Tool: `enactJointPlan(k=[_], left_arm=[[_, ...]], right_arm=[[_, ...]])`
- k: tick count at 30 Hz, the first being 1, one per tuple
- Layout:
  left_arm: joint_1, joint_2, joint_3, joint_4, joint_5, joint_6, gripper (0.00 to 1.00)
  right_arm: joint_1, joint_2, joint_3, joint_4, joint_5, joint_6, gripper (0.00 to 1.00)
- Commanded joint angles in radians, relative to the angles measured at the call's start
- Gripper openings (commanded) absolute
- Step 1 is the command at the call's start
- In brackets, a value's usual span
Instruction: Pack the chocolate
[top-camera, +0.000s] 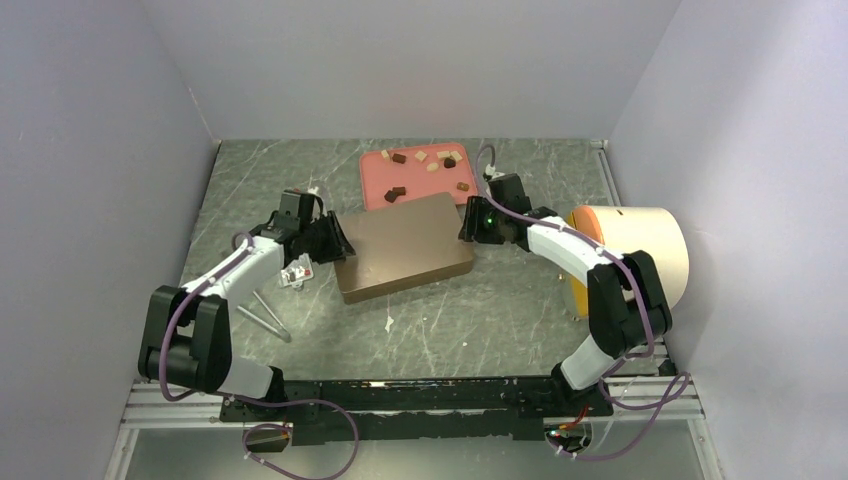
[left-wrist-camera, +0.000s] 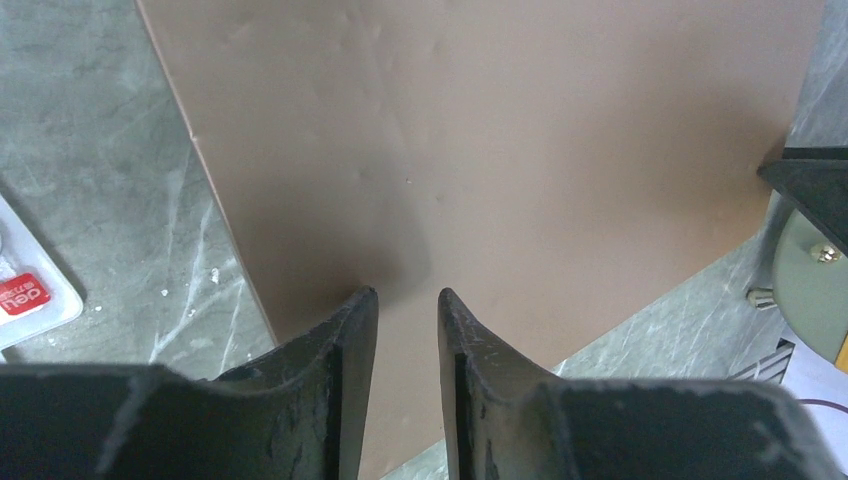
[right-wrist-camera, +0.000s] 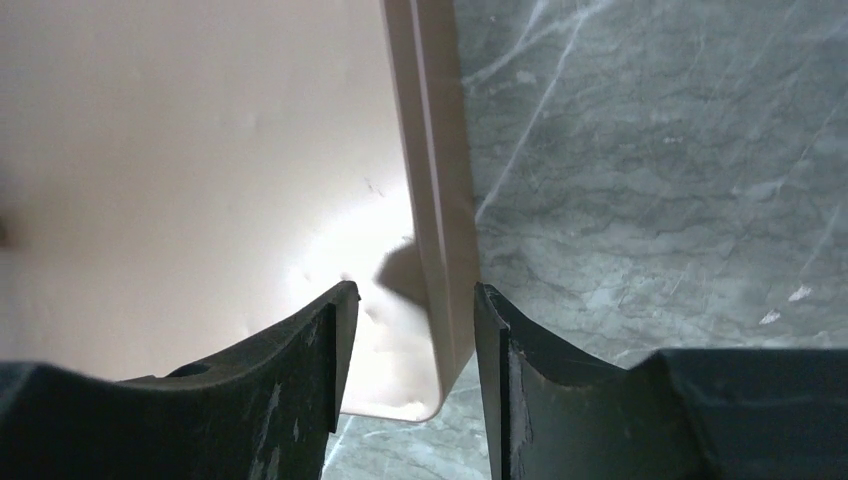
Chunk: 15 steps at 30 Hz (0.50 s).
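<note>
Several chocolate chunks (top-camera: 397, 193), dark brown, caramel and cream, lie scattered on the flat pink tray (top-camera: 378, 175) at the back. A closed brown box (top-camera: 405, 247) lies in front of the tray. My left gripper (top-camera: 338, 240) is at the box's left end. In the left wrist view its fingers (left-wrist-camera: 408, 295) hover over the brown top (left-wrist-camera: 480, 130), a narrow empty gap between them. My right gripper (top-camera: 468, 222) is at the box's right end. In the right wrist view it (right-wrist-camera: 415, 290) is open and straddles the box's side wall (right-wrist-camera: 440, 230) near a corner, not touching it.
A large cream roll with an orange face (top-camera: 640, 250) lies at the right beside the right arm. Metal tongs (top-camera: 265, 315) and a small white packet with a red label (top-camera: 297, 272) lie by the left arm; the packet also shows in the left wrist view (left-wrist-camera: 30, 295).
</note>
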<state>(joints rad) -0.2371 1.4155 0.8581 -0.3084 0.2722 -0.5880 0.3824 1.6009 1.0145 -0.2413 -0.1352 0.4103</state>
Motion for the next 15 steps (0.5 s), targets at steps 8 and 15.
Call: enactJointPlan(k=[8,15], left_arm=[[0.01,0.084,0.216,0.005,-0.119,0.051,0.36],[0.053,0.234,0.266,0.027,-0.088,0.042,0.36]], right_arm=[[-0.002,-0.003,0.19,0.011,-0.045,-0.012,0.33],[-0.002,0.119,0.322,0.084,-0.102,-0.017,0.0]])
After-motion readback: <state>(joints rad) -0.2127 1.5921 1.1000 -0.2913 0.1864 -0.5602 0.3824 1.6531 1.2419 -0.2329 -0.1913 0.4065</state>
